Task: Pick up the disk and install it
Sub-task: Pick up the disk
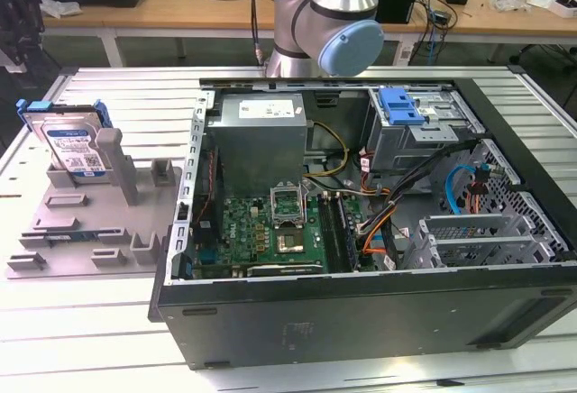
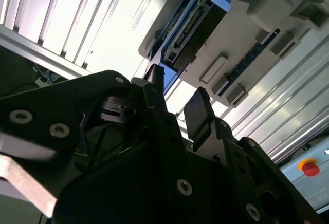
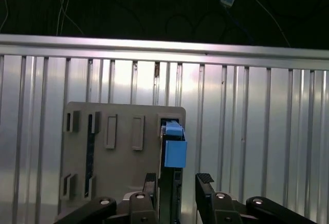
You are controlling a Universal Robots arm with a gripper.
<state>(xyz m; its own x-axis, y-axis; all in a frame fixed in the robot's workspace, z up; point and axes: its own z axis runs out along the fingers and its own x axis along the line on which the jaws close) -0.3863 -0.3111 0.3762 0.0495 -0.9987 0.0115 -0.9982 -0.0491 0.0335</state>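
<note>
1. Disk point(image 1: 70, 141) stands on edge in a slot of the grey fixture point(image 1: 90, 231). Its labelled face is upright and a blue bracket point(image 3: 175, 152) frames it. The fixture lies on the ribbed metal table point(image 1: 90, 348), just beside the open computer case point(image 1: 361, 321).
2. Gripper point(image 3: 177, 183) is spread apart and carries nothing. In both wrist views its two dark fingers point(image 3: 205, 182) show bare pads with a clear gap between them.
3. From the tool, the disk lies straight ahead of the fingertips, along the way they point. It is apart from them, and neither finger touches the disk or the fixture.
4. In the first wrist view the disk is seen edge-on, as a narrow strip that falls inside the gap between the fingers. It sits a little off the middle of that gap, closer to one finger than to the other.
5. The disk's long upper edge runs across the line on which the fingers close, and its thin dimension lies along that line. By my judgement the pads face its two broad sides, not its ends.
6. In the second wrist view the disk point(image 2: 187, 26) shows at a slant beyond the fingertips, with its connector edge turned toward the camera.
7. As things lie, I judge the pick-up not yet made: the disk sits in its slot, outside the case.
</note>
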